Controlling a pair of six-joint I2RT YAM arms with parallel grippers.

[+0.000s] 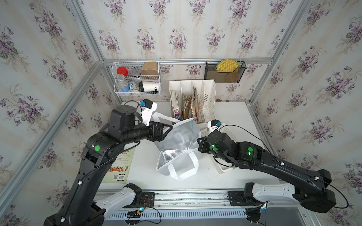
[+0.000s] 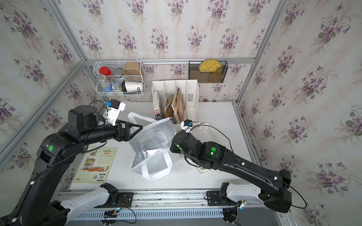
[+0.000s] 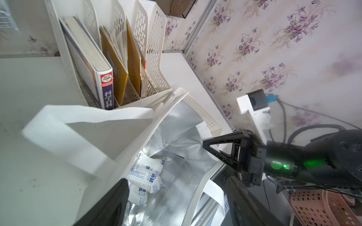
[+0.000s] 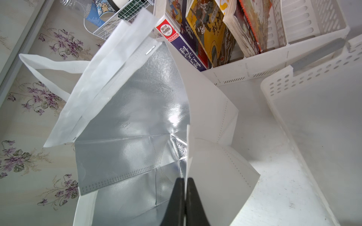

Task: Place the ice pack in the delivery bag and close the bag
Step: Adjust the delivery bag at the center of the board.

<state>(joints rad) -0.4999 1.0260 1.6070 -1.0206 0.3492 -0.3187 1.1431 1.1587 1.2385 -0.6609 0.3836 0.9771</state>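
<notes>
The delivery bag (image 1: 177,140) (image 2: 151,137) stands mid-table with its silver-lined mouth spread wide, and one white strap handle (image 1: 186,168) hangs over the near side. The ice pack (image 3: 146,174), a white pouch bundle with blue print, lies inside the bag on the foil. It shows only in the left wrist view. My left gripper (image 1: 168,127) (image 3: 176,203) hovers open over the bag's left rim with nothing between its fingers. My right gripper (image 4: 185,182) (image 3: 204,144) is shut on the bag's right rim, foil on one side and white cloth on the other.
A white file rack (image 1: 193,97) with books stands just behind the bag. A white perforated basket (image 1: 223,170) lies under my right arm. A booklet (image 1: 121,166) lies at front left. A wire basket (image 1: 137,78) and a black mesh holder (image 1: 225,72) hang on the back wall.
</notes>
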